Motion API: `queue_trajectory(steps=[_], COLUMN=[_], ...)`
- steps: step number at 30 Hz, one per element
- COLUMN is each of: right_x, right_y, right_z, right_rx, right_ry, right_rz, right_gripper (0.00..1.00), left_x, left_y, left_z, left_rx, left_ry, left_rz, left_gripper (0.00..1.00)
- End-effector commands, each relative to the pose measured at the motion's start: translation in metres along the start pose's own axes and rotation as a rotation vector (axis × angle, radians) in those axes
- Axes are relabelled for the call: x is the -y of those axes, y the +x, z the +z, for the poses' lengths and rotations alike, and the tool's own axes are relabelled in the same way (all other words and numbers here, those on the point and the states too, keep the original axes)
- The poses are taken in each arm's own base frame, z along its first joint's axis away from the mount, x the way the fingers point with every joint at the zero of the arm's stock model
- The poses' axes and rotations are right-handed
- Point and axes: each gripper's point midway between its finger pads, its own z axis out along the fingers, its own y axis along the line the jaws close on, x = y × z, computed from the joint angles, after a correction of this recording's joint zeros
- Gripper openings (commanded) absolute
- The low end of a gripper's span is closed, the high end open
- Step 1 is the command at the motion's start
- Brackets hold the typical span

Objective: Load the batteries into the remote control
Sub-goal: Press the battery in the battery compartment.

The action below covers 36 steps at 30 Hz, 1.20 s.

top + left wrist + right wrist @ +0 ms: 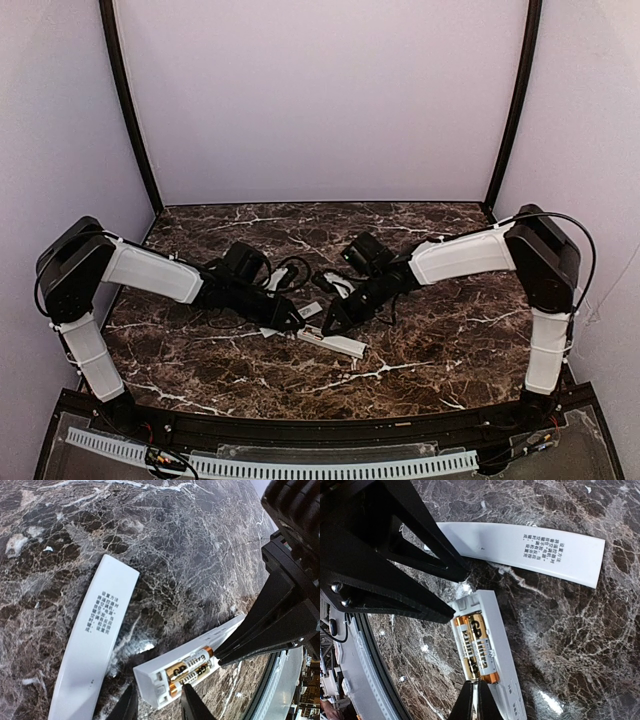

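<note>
Remote control (150,679) lies flat on the tabletop (450,330), near centre and between the two arms, battery bay facing up. Two gold-and-black batteries (476,647) sit side by side in the bay. Left claw (159,694): jaws apart, straddling the remote's bay end, one finger on each side. Can't tell if either finger actually touches the casing. Right claw (474,685): pinched closed with nothing in it, coming in from the opposite side. Its tip is right at the battery ends, along the remote's length; it looks like contact. A thinner flat white strip (95,640) with printed text lies just beside the remote, angled away, not touching either claw.
</note>
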Motion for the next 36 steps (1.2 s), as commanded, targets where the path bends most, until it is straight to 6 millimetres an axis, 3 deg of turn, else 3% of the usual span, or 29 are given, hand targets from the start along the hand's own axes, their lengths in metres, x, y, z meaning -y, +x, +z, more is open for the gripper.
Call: queue_trajectory(steps=[1,15,24,27,36], right_x=[0.002,0.001,-0.025,-0.032,-0.008], right_y=[-0.002,0.001,-0.019,-0.024,-0.017], right_z=[0.008,0.017,-0.013,-0.021,-0.015], right_rx=[-0.008,-0.041,0.04,0.062,0.035], right_ry=[0.016,0.015,-0.022,-0.043,0.016], right_rz=[-0.012,-0.026,-0.075,-0.084,-0.024], right_gripper=[0.04,0.03,0.07,0.14,0.13], left_x=[0.004,0.0,-0.005,-0.007,-0.008], left_y=[0.0,0.009,0.011,0.01,0.011], left_z=[0.002,0.006,0.008,0.008,0.007], left_rx=[-0.004,-0.025,-0.034,-0.035,-0.041], left_ry=[0.019,0.017,-0.004,-0.017,-0.026], left_rz=[0.004,-0.004,-0.012,-0.012,-0.009], left_gripper=[0.29,0.17,0.16,0.16,0.15])
